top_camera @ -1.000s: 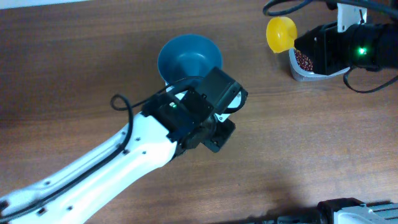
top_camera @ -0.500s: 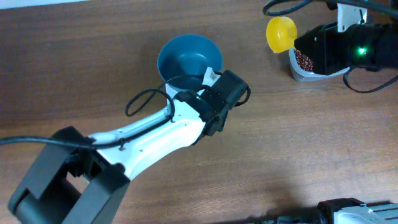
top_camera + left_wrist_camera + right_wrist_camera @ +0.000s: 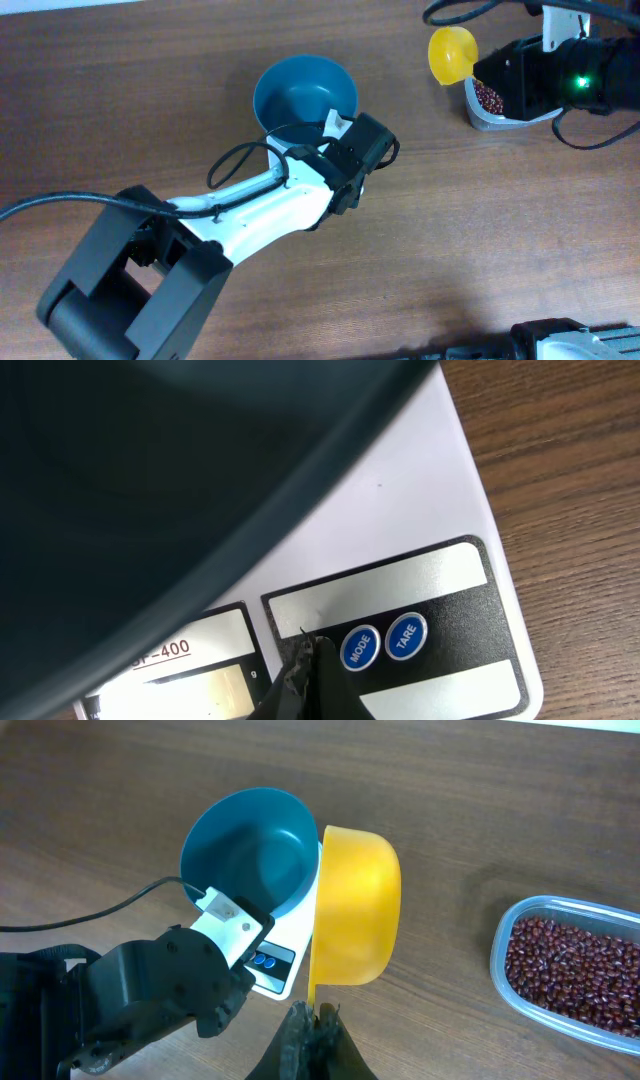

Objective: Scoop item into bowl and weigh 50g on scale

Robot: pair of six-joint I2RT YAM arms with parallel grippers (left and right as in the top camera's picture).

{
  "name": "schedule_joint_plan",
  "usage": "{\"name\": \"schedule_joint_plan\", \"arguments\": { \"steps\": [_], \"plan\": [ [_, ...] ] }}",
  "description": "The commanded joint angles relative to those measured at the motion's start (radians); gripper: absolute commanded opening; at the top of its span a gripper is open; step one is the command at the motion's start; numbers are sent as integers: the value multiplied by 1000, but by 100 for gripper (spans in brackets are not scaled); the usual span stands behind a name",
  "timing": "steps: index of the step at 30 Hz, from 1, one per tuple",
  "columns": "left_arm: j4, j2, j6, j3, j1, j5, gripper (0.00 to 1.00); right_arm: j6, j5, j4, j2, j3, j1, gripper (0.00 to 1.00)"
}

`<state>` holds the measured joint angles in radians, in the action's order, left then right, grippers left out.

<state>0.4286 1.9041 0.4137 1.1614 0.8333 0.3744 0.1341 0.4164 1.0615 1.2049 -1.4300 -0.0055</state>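
Left gripper [image 3: 307, 656] tip beside scale's [image 3: 400, 510] blue buttons [image 3: 359, 648], hidden overhead.

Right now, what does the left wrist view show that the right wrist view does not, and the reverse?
Only the left wrist: the readable MODE button and TARE button. Only the right wrist: the yellow scoop, the clear tub of beans, and the left arm. Both: the teal bowl sitting on the white scale.

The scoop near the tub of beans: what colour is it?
The scoop is plain yellow, without any pattern; the right wrist view shows it best.
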Motion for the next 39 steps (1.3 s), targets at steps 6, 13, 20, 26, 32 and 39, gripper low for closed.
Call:
{"name": "schedule_joint_plan", "arguments": {
  "steps": [6, 13, 20, 26, 32, 39],
  "plan": [
    [-8, 32, 20, -2, -6, -12, 0, 8, -2, -3, -10, -12, 5, 4],
    [-6, 60, 20, -2, -20, -12, 0, 8, -2, -3, -10, -12, 5, 4],
    [39, 50, 19, -2, -20, -107, 0, 8, -2, -3, -10, -12, 5, 4],
    [199, -318, -124, -1, -20, -117, 7, 8, -2, -5, -10, -12, 5, 4],
    [338, -811, -326, -1, -274, -266, 99, 8, -2, -38, -10, -12, 5, 4],
    [447, -869, -685, -1, -388, -453, 99, 16, -6, -49, -10, -12, 5, 4]
  ]
}}
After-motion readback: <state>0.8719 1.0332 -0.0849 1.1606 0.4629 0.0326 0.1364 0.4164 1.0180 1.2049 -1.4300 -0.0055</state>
